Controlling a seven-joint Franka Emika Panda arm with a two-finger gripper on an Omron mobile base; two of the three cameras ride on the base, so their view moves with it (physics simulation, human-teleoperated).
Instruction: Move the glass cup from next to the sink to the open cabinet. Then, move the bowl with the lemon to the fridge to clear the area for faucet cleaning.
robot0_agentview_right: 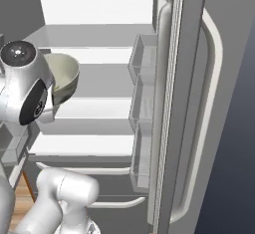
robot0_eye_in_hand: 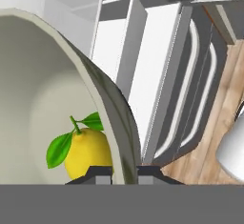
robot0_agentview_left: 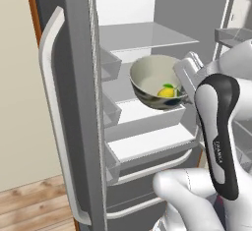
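From the left base view the bowl (robot0_agentview_left: 153, 80) with the lemon (robot0_agentview_left: 168, 92) hung inside the open fridge (robot0_agentview_left: 147, 43) above a white shelf (robot0_agentview_left: 147, 144); the right base view agreed; the hand view showed the fingers (robot0_eye_in_hand: 125, 174) clamped on its rim.

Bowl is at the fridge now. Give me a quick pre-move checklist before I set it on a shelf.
1. Grip on the bowl: ok. In the hand view the gripper is shut on its rim, one fingertip inside, one outside.
2. Lemon inside the bowl: ok, resting low against the wall.
3. Fridge doors open: ok, white shelves exposed.
4. Bowl level: not ok, it tilts toward the left base camera.
5. Landing shelf under the bowl bare: ok where it shows.
6. Clearance between bowl bottom and shelf: cannot tell.
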